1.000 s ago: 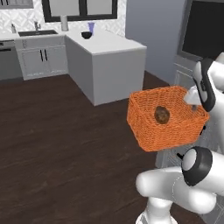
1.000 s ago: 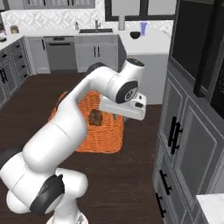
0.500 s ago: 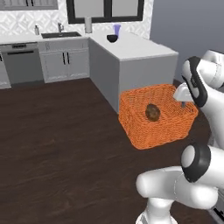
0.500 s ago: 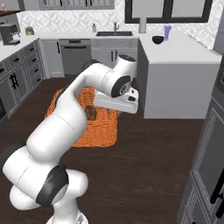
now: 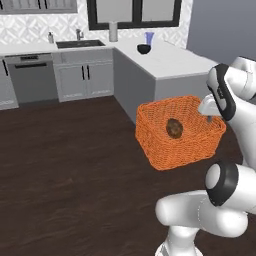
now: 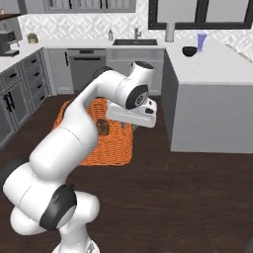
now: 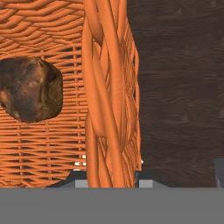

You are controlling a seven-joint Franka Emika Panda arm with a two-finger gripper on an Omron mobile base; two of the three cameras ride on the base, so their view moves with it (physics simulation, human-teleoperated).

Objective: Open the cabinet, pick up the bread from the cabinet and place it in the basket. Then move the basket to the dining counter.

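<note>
My gripper (image 5: 209,117) is shut on the right rim of the orange wicker basket (image 5: 170,150), which hangs tilted above the dark floor. Inside it lies the bread (image 5: 174,128), a dark-brown lump on the woven bottom. From the right base view the basket (image 6: 106,150) sits behind my arm, with the bread (image 6: 103,127) seen through it and the gripper (image 6: 123,125) under the hand. In the hand view the thick braided rim of the basket (image 7: 107,87) runs between my fingertips at the gripper (image 7: 107,177), and the bread (image 7: 28,89) lies left of it. The dining counter (image 5: 167,62) stands just behind the basket.
A black bowl (image 5: 144,48) and a blue vase (image 5: 149,37) stand on the counter's far end. Grey cabinets, a dishwasher (image 5: 30,80) and a sink (image 5: 80,44) line the back wall. Another cabinet run with a coffee machine (image 6: 10,42) lies left. Dark wood floor (image 5: 65,165) spreads between.
The whole picture has shifted as the base turned: the counter and back wall slid right and nearer. The basket with the bread stays in my grip.
</note>
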